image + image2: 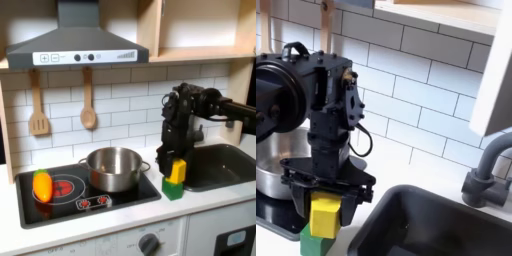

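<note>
— While the gripper (324, 205) hangs over the counter's edge, what does it have?
— A yellow block (324, 216), pinched between its fingers; the jaws are closed on it from both sides. Right under it sits a green block (316, 243), and the yellow one rests on top of it or just above (I can't tell whether they touch).
— So which step is this?
— I'd judge it the point of contact in a stack: yellow atop green, grip not yet let go. Any release would call for the yellow block to sit square on the green one, since the pair stands close to the sink (222, 165).
— What's around it?
— To the gripper's left in the first exterior view is a steel pot (114, 168) on the stove (75, 195), and farther that way an orange-yellow thing (42, 185), maybe a toy vegetable. A faucet (488, 170) stands beyond the sink, at the second exterior view's right.
— Anything hard to see?
— The green block is cut off at the bottom of the second exterior view, and the fingertips blur into the dark arm.
</note>
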Controlling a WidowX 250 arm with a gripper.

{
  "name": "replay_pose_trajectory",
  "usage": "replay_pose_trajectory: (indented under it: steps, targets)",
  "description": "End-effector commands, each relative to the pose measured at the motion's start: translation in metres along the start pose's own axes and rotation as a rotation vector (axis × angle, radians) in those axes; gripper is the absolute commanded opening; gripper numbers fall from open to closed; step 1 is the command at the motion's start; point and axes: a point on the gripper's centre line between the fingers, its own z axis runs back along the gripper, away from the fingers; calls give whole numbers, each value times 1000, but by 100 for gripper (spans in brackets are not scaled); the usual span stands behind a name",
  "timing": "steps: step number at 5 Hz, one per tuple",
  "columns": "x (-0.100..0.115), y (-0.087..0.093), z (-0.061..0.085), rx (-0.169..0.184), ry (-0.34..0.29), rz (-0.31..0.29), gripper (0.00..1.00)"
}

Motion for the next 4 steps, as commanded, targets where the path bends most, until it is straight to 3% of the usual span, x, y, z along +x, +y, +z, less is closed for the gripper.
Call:
replay_pose_trajectory:
  steps: [1, 4]
  targets:
    - [0, 0, 4, -3, -1, -14, 0]
    - [13, -5, 20, -61, -42, -28, 0]
